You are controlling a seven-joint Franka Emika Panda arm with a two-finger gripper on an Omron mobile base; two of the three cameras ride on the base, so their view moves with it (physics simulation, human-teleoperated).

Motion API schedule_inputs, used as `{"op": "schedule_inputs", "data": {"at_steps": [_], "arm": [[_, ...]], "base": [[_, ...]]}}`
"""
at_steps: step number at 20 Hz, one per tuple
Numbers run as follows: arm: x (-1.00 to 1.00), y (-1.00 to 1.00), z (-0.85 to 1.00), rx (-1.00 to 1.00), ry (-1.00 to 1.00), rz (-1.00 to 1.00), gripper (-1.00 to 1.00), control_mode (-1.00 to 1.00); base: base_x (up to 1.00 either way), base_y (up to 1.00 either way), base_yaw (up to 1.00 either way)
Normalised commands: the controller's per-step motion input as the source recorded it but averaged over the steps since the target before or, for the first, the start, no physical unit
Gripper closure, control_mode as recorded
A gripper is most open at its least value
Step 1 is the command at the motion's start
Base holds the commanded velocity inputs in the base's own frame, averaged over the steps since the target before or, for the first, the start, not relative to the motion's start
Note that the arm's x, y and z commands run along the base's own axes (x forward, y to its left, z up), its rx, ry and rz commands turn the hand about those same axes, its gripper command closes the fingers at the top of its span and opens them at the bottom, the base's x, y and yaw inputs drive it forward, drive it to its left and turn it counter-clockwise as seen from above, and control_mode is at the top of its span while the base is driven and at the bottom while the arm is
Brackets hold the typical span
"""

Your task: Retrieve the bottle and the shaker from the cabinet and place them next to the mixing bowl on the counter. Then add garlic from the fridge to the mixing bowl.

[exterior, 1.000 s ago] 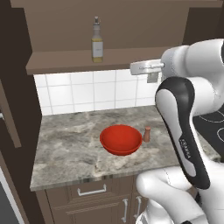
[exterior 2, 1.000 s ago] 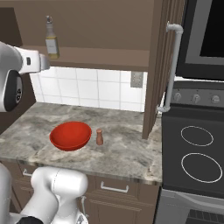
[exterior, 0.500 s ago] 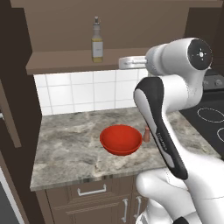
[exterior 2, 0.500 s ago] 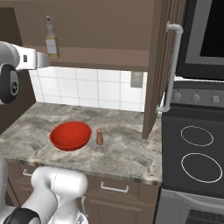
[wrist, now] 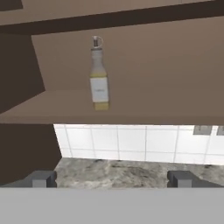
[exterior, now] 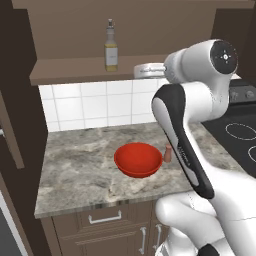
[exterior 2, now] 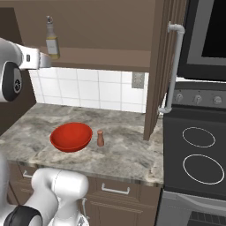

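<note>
Bottle (exterior: 111,52) stands upright on the cabinet shelf (exterior: 70,71), left of middle, set back from the front edge; hand view puts it dead ahead but well apart from the gripper (wrist: 111,178). Jaws spread wide, nothing held. Below on the counter (exterior: 80,170), the red mixing bowl (exterior: 138,159) sits mid-counter with the shaker (exterior: 168,153) just beside its right side, so the shaker looks done. Risks: fingertips sit low, about at shelf-edge level, so a straight reach could hit the shelf lip; the bottle is tall and narrow, so an off-centre close or a nudge would likely tip it against the back wall. Versus a second ago: the arm has swung left toward the bottle, wrist closer to the shelf; jaws equally wide; bottle, bowl and shaker unmoved.
</note>
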Motion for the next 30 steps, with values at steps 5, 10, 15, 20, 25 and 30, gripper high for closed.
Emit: {"op": "schedule_inputs", "data": {"at_steps": [5, 10, 15, 20, 25, 30], "arm": [[0.51, 0.08, 0.0, 0.0, 0.21, 0.0, -1.0, -1.0], [0.46, 0.15, 0.0, 0.0, 0.3, 0.0, -1.0, -1.0], [0.34, 0.08, -0.06, 0.0, 0.08, 0.0, -1.0, -1.0], [0.39, 0.13, -0.25, 0.01, -0.13, 0.0, -1.0, -1.0], [0.39, 0.16, -0.24, 0.02, -0.23, 0.0, -1.0, -1.0], [0.45, 0.09, -0.01, 0.0, -0.09, 0.0, -1.0, -1.0]], "base": [[0.0, 0.0, 0.0], [0.0, 0.0, 0.0], [0.0, 0.0, 0.0], [0.0, 0.0, 0.0], [0.0, 0.0, 0.0], [0.0, 0.0, 0.0]]}}
